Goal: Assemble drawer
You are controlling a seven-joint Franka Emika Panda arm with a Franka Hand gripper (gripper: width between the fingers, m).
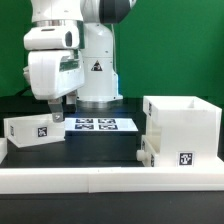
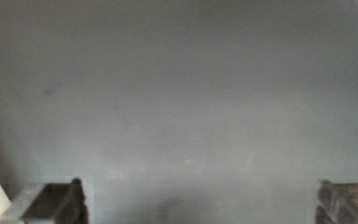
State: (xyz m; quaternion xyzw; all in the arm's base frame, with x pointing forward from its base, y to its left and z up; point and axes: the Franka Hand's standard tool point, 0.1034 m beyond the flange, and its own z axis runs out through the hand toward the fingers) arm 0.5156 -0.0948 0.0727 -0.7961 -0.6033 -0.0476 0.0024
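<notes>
A black counter [image 1: 110,145] fills the middle of the exterior view. The marker board [image 1: 97,124] lies flat on it toward the back, showing two rows of black-and-white tags. A long low white border rail [image 1: 90,177] runs along the counter's near edge from side to side. A green backdrop [image 1: 170,45] stands behind. The wrist view shows the gripper's two fingertips at the bottom and bare, slightly blurred counter surface.
</notes>
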